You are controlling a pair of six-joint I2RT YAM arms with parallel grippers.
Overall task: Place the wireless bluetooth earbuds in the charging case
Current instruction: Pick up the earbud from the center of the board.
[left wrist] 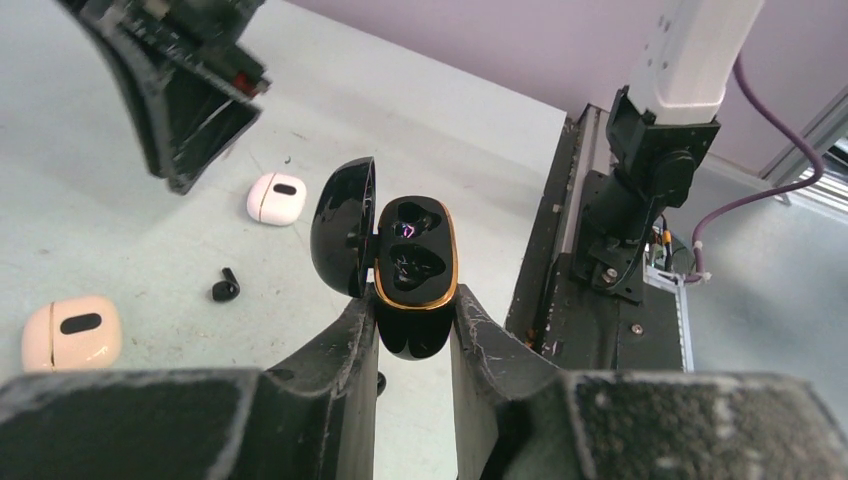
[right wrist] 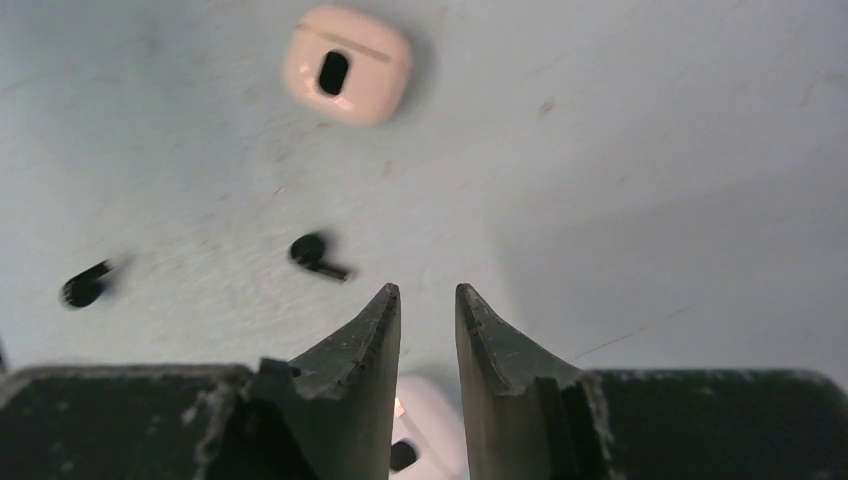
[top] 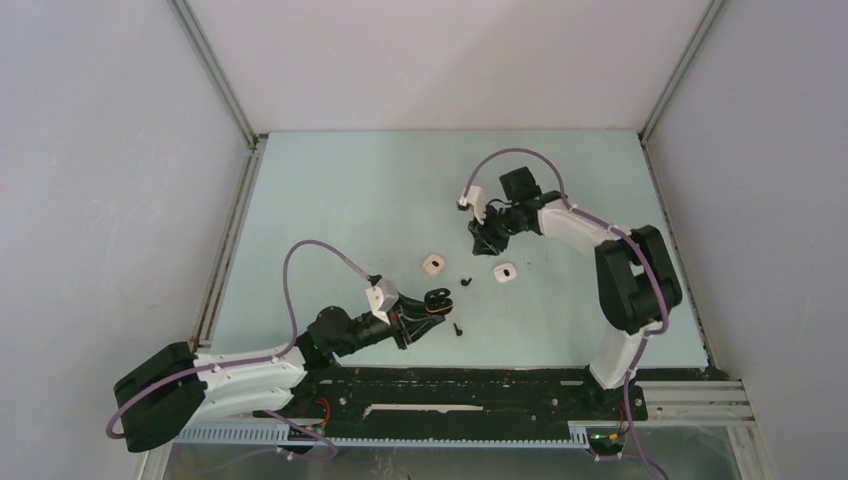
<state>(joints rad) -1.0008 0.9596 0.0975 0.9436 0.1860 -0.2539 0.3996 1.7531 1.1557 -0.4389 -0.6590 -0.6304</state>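
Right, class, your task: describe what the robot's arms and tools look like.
The left arm and right arm have white links and bulky black joints. A purple cable loops along each. The left tool and right tool each have two black, scuffed, tapering fingers.

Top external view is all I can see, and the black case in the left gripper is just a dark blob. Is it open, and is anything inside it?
Observer: In the left wrist view, the black charging case stands open, and both wells look empty.
Operator: Is the grip square?
Observer: The left gripper has one finger on each side of the case's lower body, below the gold rim.
Operator: Is the right gripper carrying an earbud?
Observer: No. In the right wrist view, the right gripper shows a narrow gap between its fingers with nothing in it. A black earbud lies loose just beyond the tips, off to one side.
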